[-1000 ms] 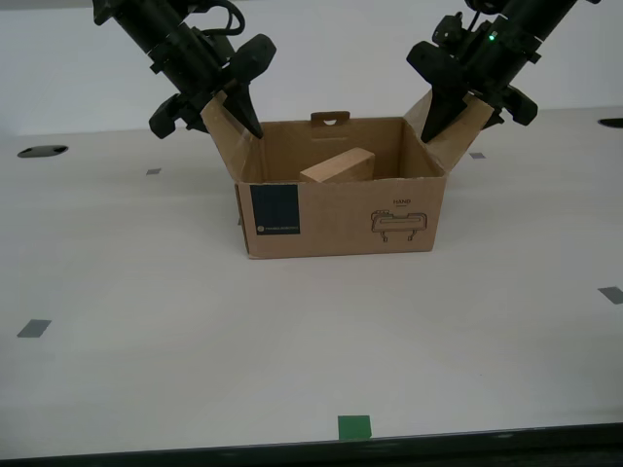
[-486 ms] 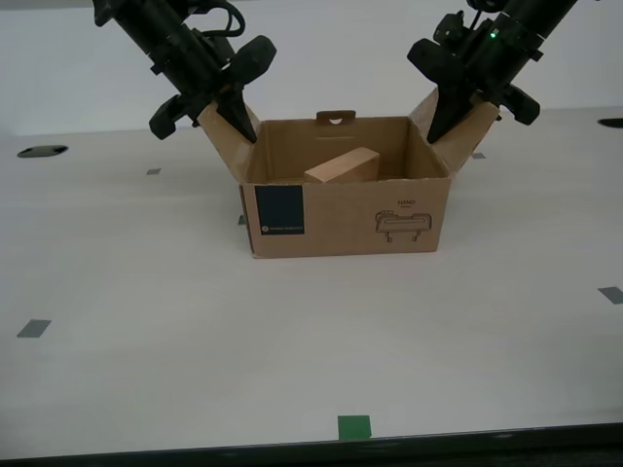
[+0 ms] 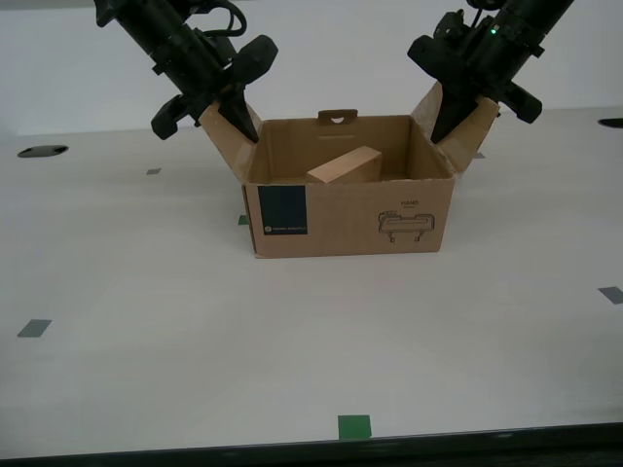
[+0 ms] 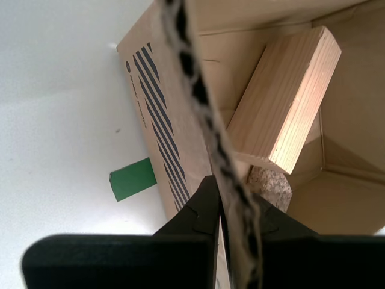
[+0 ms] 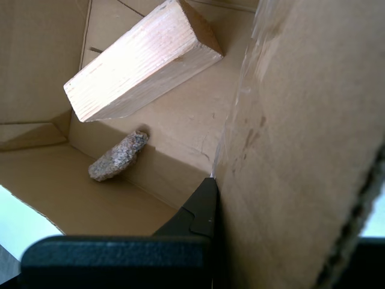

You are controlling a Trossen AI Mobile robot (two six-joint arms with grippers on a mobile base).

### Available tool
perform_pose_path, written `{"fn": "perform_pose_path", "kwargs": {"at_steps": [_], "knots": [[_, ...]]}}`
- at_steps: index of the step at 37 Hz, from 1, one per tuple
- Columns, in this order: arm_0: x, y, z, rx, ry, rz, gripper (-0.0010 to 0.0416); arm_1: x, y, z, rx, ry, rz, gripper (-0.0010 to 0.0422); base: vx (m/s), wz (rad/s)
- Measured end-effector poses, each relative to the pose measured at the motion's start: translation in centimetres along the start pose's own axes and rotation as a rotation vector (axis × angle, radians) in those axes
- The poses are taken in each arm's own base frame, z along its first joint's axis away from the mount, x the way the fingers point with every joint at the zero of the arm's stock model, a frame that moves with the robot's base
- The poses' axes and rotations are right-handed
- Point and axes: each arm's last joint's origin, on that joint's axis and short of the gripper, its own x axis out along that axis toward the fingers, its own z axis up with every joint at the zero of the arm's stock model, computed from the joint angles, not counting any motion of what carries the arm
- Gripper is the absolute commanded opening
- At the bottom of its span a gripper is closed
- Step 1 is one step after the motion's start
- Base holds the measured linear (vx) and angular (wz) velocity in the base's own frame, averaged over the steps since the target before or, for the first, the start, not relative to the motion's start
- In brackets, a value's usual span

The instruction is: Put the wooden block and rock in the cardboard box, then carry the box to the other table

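Note:
The cardboard box (image 3: 341, 214) stands open on a smooth off-white table (image 3: 146, 292), its blue label facing the exterior camera. The wooden block (image 3: 343, 165) leans inside it. The rock (image 5: 117, 158) lies on the box floor under the block's raised end and is hidden in the exterior view. My second gripper (image 3: 238, 117) is shut on the side flap at the exterior view's left. My first gripper (image 3: 450, 112) is shut on the flap at the exterior view's right. I cannot tell whether the box base touches the table. The other table is out of view.
A green tape mark (image 3: 354, 426) sits near the table's front edge, and another (image 4: 133, 178) lies beside the box. Grey marks (image 3: 34, 328) (image 3: 610, 294) dot the surface. A dark cable hole (image 3: 41, 151) is at the back, at the exterior view's left.
The box and both grippers holding its flaps have shifted slightly toward the exterior view's right. The tape marks on the table have stayed put.

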Motion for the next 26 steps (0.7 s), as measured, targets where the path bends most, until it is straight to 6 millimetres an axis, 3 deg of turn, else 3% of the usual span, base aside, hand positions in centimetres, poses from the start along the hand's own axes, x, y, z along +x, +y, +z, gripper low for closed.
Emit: {"fn": "perform_pose_path", "kwargs": {"at_steps": [26], "knots": [[-3.0, 1.5, 0.3, -0.02, -0.038, -0.006, -0.0001, -2.1, -1.5, -0.2, 0.032, -0.022, -0.01, -0.0001, 0.0, 0.0]]}}
